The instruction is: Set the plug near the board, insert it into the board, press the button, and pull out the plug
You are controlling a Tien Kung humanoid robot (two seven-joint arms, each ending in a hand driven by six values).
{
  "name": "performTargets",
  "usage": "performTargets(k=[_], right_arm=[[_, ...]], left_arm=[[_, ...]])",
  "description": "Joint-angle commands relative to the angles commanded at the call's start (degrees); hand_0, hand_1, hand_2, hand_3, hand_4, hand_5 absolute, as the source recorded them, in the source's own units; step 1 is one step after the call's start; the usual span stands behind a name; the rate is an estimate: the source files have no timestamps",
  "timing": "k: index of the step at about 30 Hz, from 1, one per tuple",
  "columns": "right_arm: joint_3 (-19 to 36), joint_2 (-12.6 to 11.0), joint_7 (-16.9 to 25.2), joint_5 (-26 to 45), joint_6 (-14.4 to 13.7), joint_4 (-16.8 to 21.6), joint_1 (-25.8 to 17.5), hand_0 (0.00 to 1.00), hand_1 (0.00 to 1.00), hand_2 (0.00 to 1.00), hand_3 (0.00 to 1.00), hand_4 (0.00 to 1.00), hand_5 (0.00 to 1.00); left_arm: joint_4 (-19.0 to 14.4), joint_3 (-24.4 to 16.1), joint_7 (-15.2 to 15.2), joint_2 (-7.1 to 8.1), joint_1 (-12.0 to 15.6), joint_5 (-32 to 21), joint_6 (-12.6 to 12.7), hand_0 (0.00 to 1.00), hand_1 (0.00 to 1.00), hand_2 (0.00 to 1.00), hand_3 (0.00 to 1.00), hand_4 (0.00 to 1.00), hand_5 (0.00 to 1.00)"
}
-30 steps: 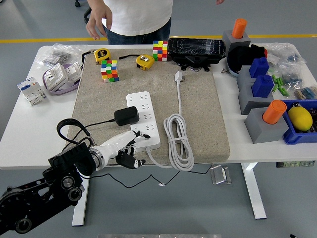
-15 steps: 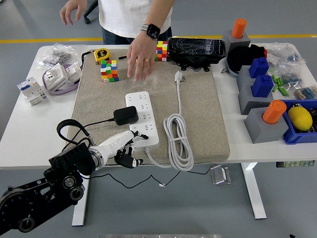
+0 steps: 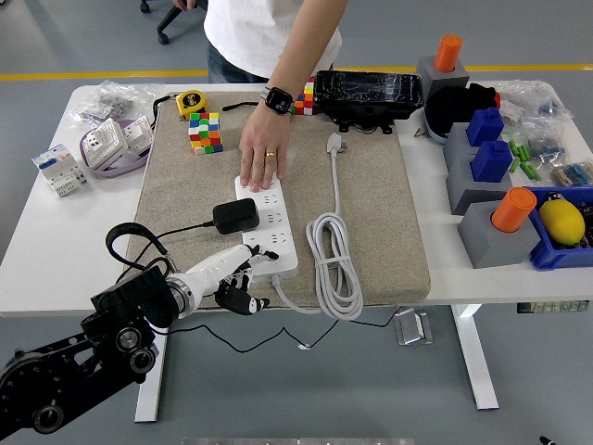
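Note:
A white power strip lies on the beige mat. A black plug adapter with a black cord rests against the strip's left side, not in my hand. My left hand is at the strip's near end. Its lower fingers are curled and hold nothing, and one finger reaches onto the strip's near corner. A person's hand with a watch presses flat on the strip's far end. The strip's white cable lies coiled to its right, with its white plug further back.
Colour cubes and a yellow tape measure lie at the mat's far left. A black box is at the back. Grey blocks with orange and blue pegs and a blue bin stand on the right. Small packages lie on the left.
The person's hand has come from the table's far edge down onto the far end of the power strip. My left hand has stayed almost still at the near end.

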Motion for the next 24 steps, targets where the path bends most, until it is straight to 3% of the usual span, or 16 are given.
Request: performTargets(k=[12, 16, 20, 21, 24], right_arm=[[0.3, 0.1, 0.0, 0.0, 0.0, 0.0, -0.1, 0.611, 0.642, 0.646, 0.553, 0.954, 0.491], [0.5, 0.2, 0.0, -0.1, 0.0, 0.0, -0.1, 0.611, 0.643, 0.646, 0.553, 0.954, 0.490], [0.4, 0.2, 0.0, -0.1, 0.0, 0.0, -0.2, 0.611, 0.643, 0.646, 0.553, 0.954, 0.490], [0.4, 0.2, 0.0, -0.1, 0.0, 0.0, -0.2, 0.611, 0.643, 0.646, 0.553, 0.954, 0.489], [0.4, 0.3, 0.0, -0.1, 0.0, 0.0, -0.2, 0.611, 0.643, 0.646, 0.553, 0.954, 0.489]], left_arm=[[0.7, 0.3, 0.8, 0.00, 0.2, 0.4, -0.5, 0.064, 0.075, 0.141, 0.871, 0.750, 0.002], [-0.1, -0.6, -0.2, -0.01, 0.5, 0.0, -0.2, 0.063, 0.074, 0.141, 0.865, 0.749, 0.002], [-2.0, -2.0, -5.8, 0.29, 0.7, -4.2, 2.2, 0.063, 0.074, 0.141, 0.865, 0.749, 0.002], [-2.3, -2.4, -8.3, 0.33, 0.7, -6.1, 3.7, 0.098, 0.070, 0.222, 0.733, 0.637, 0.054], [-1.9, -2.8, -14.9, 0.32, 0.8, -11.5, 7.2, 0.098, 0.070, 0.222, 0.733, 0.637, 0.054]])
